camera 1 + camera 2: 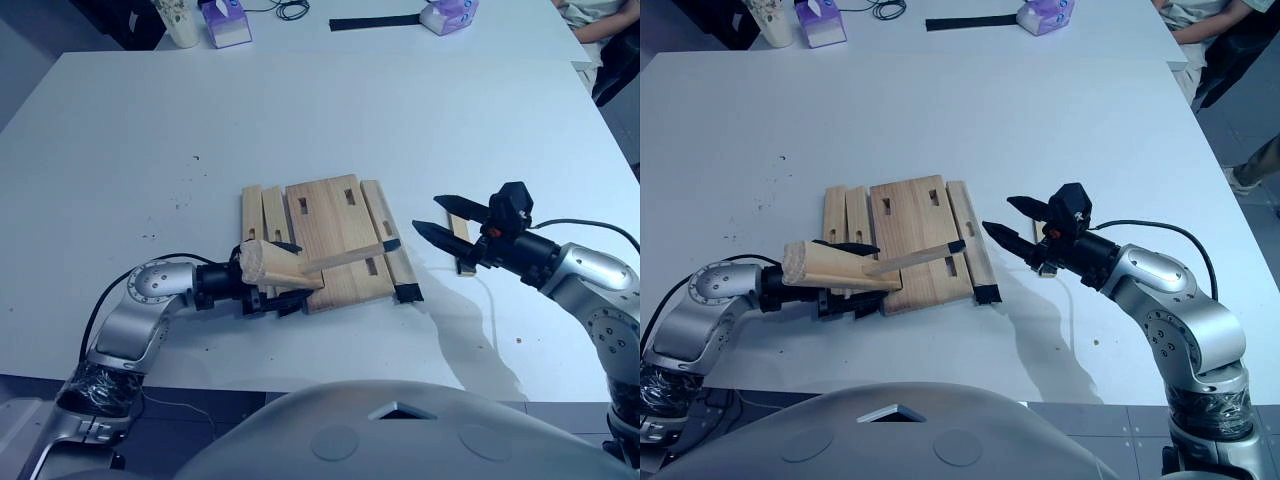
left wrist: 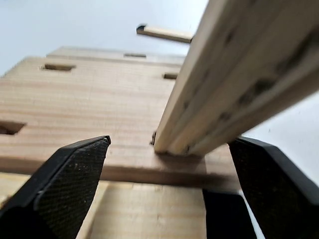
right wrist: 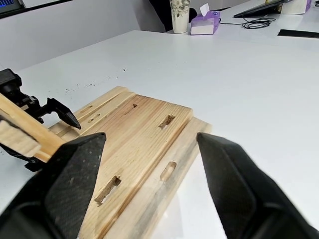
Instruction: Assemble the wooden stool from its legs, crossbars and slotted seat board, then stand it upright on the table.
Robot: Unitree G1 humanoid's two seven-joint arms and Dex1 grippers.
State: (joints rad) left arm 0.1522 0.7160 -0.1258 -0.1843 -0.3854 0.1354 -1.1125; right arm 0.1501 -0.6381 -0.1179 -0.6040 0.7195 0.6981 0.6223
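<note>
Stool barely begun: one leg stands in the board, other parts lie flat

The seat board point(image 1: 330, 240) lies flat mid-counter point(image 1: 300, 120) with loose slats point(image 1: 385, 235) touching its sides, and one slot looks filled. The left gripper point(image 1: 295, 275) sits at the board's near corner around an upright leg whose crossbar reaches out above the board; whether its jaws clamp it I cannot tell. The right gripper point(image 1: 428, 212) hovers beside the board, jaws spread and empty, above a short bar point(image 1: 459, 230). The rest of the joining and the standing-up remain.
</note>
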